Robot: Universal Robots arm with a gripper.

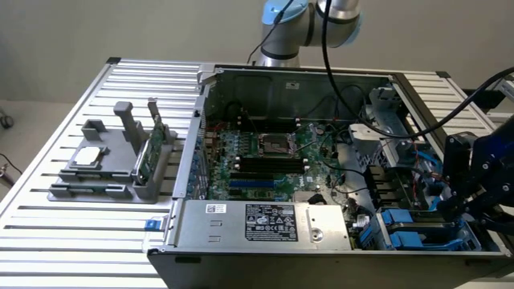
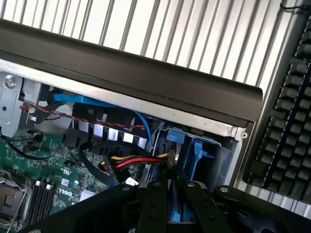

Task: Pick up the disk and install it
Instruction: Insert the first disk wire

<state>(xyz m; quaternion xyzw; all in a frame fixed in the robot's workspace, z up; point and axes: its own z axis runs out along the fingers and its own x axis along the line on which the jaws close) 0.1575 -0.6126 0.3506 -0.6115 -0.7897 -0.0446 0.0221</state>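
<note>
My black two-fingered gripper (image 1: 466, 201) hung over the drive-bay corner of the open grey metal desktop computer case (image 1: 265, 90). My fingers (image 2: 151, 204) stood nearly together. I judged they were pinching the red, yellow and black power cable by its connector, just above that corner. It should be light and flexible, with a small hard connector. The wires flex a little, so a square hold across the connector suited it best.
</note>
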